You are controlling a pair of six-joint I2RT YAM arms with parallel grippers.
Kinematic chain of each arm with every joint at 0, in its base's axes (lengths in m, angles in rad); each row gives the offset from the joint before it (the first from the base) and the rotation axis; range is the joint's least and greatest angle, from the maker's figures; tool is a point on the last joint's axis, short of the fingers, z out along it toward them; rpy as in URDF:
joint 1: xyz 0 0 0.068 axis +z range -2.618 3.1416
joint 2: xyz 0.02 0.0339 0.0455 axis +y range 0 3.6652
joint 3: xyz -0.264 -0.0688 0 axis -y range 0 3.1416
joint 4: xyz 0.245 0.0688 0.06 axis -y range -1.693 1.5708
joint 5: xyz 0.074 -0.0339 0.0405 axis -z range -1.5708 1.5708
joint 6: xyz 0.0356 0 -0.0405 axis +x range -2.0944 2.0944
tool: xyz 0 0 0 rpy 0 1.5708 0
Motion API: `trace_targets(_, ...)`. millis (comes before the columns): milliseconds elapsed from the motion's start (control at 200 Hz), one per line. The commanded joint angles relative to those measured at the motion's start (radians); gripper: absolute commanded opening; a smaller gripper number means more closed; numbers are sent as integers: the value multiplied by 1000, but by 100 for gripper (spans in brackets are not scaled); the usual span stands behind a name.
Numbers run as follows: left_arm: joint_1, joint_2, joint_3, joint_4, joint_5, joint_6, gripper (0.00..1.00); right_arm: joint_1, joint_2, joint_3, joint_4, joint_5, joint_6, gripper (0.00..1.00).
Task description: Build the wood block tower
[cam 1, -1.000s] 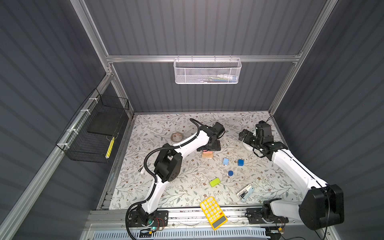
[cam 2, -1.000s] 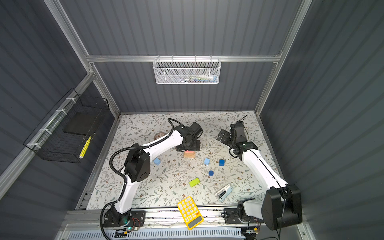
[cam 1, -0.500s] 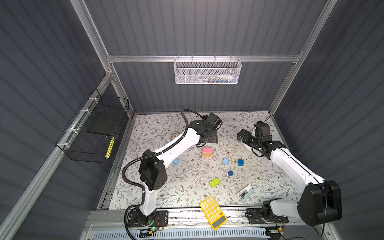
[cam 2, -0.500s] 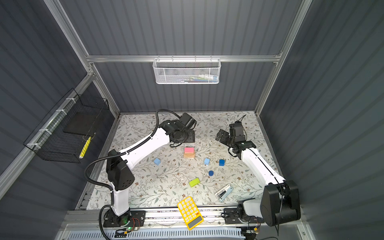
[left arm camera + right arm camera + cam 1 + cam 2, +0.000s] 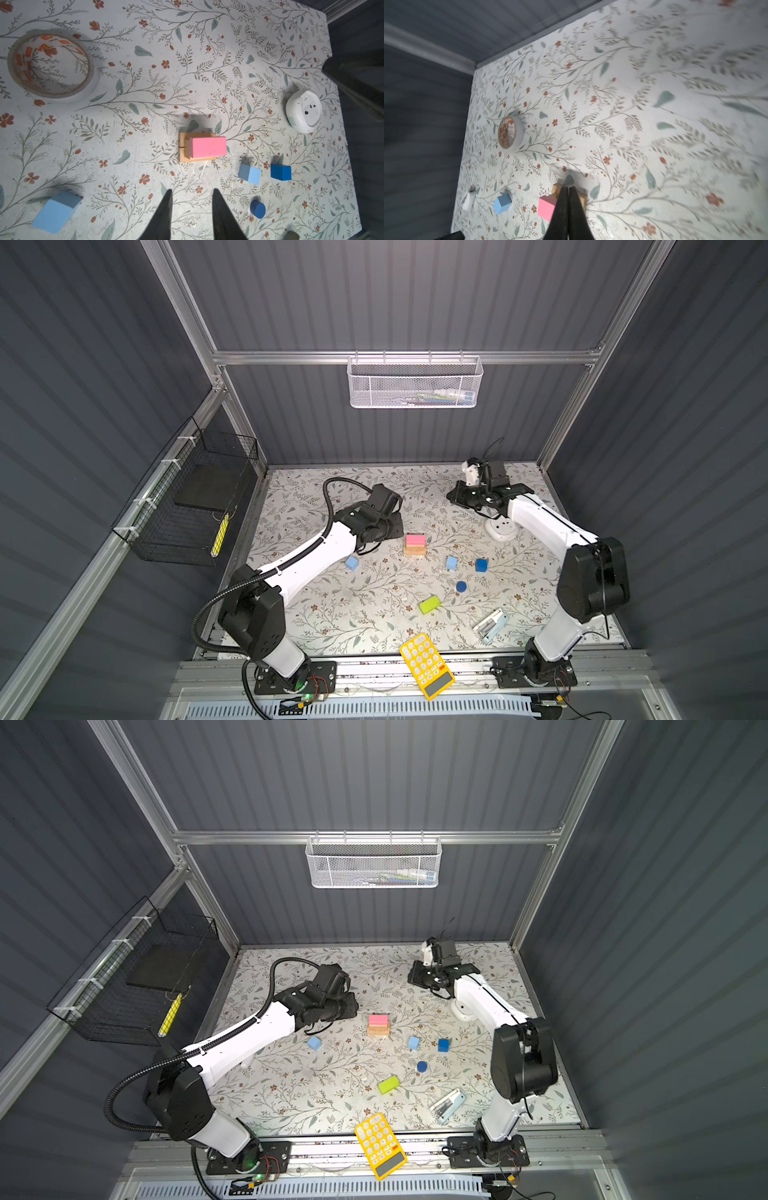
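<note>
Tower (image 5: 207, 147); tape roll (image 5: 89, 82), wrist views only

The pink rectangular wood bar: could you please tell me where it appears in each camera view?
In a top view: pink rectangular wood bar, mid-table.
In a top view: same bar, mid-table.
Left wrist: centre, ahead of the left gripper.
Right wrist: partly behind the shut right gripper.
Shared landmark: tan wood bars beneath it.

The tan bars (image 5: 182, 154) show bare matt wood; the pink bar (image 5: 207, 147) on them wears smooth matt paint. The floral table cover (image 5: 145, 87) looks matt and scuffed. The wall basket (image 5: 395, 385) is white metal mesh, the calculator (image 5: 426, 664) yellow plastic.
</note>
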Motion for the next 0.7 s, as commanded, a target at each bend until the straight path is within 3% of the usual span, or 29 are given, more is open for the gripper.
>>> trace_targets(0,38,-73,-66,97,51,6,33,54,109,141,-190,-53,-101,0)
trace_targets(225,98,-127,-162,134,73,10,32,128,237,273,-286,-50,-128,0)
trace_targets(695,122,-115,-216,157,102,3,33,175,313,259,-297,-25,-115,0)
